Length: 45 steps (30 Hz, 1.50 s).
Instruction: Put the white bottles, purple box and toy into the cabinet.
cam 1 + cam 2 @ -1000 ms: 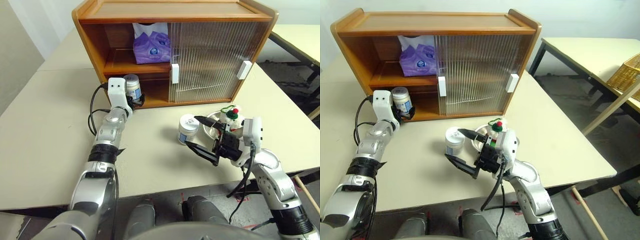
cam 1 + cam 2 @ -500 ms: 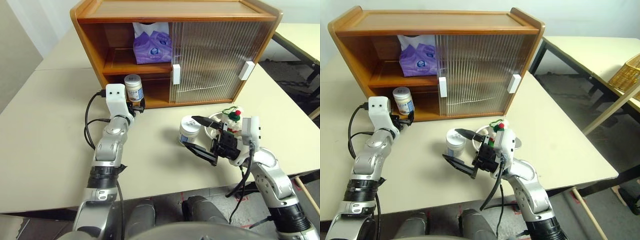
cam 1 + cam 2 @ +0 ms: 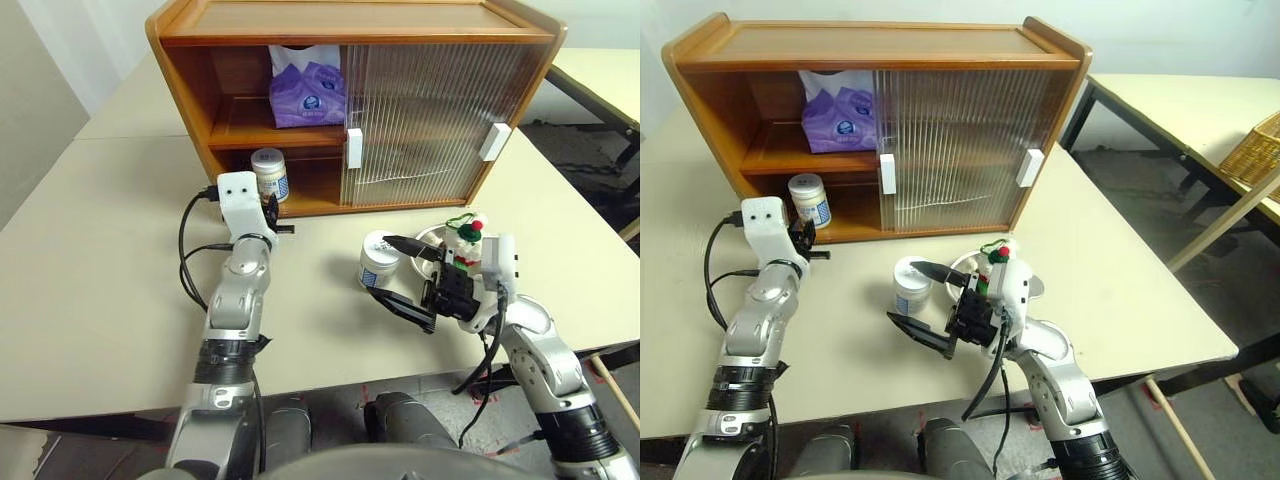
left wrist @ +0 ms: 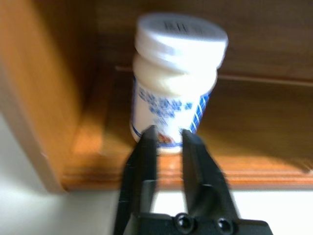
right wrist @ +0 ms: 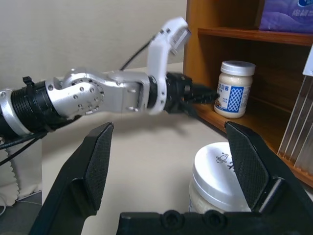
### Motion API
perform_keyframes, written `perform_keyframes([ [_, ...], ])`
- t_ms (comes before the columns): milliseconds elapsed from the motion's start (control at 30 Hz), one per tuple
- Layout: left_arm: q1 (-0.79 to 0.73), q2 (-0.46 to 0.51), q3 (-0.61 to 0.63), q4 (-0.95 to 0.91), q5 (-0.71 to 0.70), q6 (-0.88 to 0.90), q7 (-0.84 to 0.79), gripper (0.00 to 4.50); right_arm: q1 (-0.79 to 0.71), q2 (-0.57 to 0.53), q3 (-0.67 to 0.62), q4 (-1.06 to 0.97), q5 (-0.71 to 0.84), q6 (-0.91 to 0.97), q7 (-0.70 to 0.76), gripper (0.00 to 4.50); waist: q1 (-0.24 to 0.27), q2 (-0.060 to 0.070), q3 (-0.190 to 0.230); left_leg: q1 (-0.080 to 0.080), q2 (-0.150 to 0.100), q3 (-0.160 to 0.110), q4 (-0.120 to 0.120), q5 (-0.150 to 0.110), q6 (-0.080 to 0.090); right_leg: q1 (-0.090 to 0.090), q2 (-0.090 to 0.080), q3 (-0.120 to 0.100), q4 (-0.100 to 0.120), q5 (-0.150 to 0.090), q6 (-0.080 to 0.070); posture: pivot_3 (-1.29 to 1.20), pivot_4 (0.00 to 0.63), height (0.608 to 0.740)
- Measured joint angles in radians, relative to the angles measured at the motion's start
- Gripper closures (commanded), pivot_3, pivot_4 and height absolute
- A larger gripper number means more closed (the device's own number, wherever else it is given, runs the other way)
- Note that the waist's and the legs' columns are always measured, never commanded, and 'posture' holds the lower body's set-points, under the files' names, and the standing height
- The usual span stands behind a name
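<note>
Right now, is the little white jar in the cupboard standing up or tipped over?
Standing up. The jar sits on the cupboard's bottom floor with its lid on top.

Bright, even indoor light; soft shadows.
The desk [image 3: 100, 250] shows faint shadows under both arms; the left wrist view is motion-blurred, smearing the white bottle [image 4: 175, 81] and cabinet [image 4: 44, 88] edge; the head views stay sharp.

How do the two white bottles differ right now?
The bottle in the cabinet stands on the lower shelf, just beyond the shut left pincer; the bottle on the table stands before the open right pincer. The first already counts as stored, the second does not. Both are upright, capped and alike in size.
</note>
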Motion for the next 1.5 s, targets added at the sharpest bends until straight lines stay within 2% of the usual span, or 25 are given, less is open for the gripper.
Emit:
perform_keyframes([
  [633, -0.015, 0.069, 0.051, 0.051, 0.013, -0.039, 0.033, 4.47, -0.034, 0.020, 0.000, 0.037, 0.000, -0.006, 0.012, 0.00, 0.007, -0.002, 0.002, 0.000, 0.000, 0.000, 0.000, 0.000, 0.000, 0.000, 0.000, 0.000, 0.000, 0.001, -0.001, -0.07, 0.053, 0.740],
  [1133, -0.182, 0.124, 0.067, 0.326, 0.011, -0.157, 0.019, 4.47, -0.046, 0.031, 0.004, 0.073, -0.003, -0.034, 0.017, 0.00, 0.014, -0.002, 0.002, 0.000, 0.000, 0.000, 0.000, 0.000, 0.000, 0.000, 0.000, 0.000, 0.000, 0.002, -0.002, -0.10, 0.039, 0.740],
  [1500, -0.213, 0.119, 0.033, 0.417, 0.012, -0.217, -0.016, 4.47, -0.046, 0.037, 0.000, 0.088, -0.004, -0.051, 0.002, 0.00, 0.007, -0.002, 0.002, 0.001, 0.000, 0.000, 0.001, 0.000, 0.001, 0.001, 0.000, -0.001, 0.000, 0.003, -0.001, -0.11, 0.031, 0.740],
])
